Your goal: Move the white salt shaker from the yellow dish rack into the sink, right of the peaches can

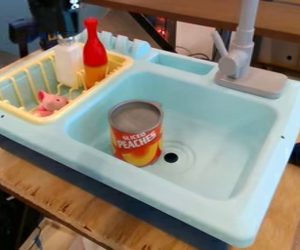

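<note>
- At the far left, above the drying rack: black gripper (55,16), just over the top of a whitish bottle (68,63). Cannot tell whether touching it or apart from it.
- Jaws: cannot tell whether spread, pressed together or pinching the bottle's top.
- Whitish bottle upright in the far part of the yellow drying rack (57,118), on the left side of the light-blue toy sink (248,215).
- Just to the right of that bottle, also upright in the rack: red bottle (95,53) with a narrow neck and an orange lower part.
- Nearer in the same rack: small pink toy animal (50,103), with upright ears.
- In the left part of the basin, upright: red-orange can (136,139) with a grey top and yellow fruit pictured on its side.
- Just to the right of the can: round, dark drain hole (171,157).
- On the far right rim: grey faucet (235,63) with a side lever.
- Left of the faucet, in the far rim: shallow rectangular recess (182,64).
- Under the sink: wooden table (60,199).
</note>
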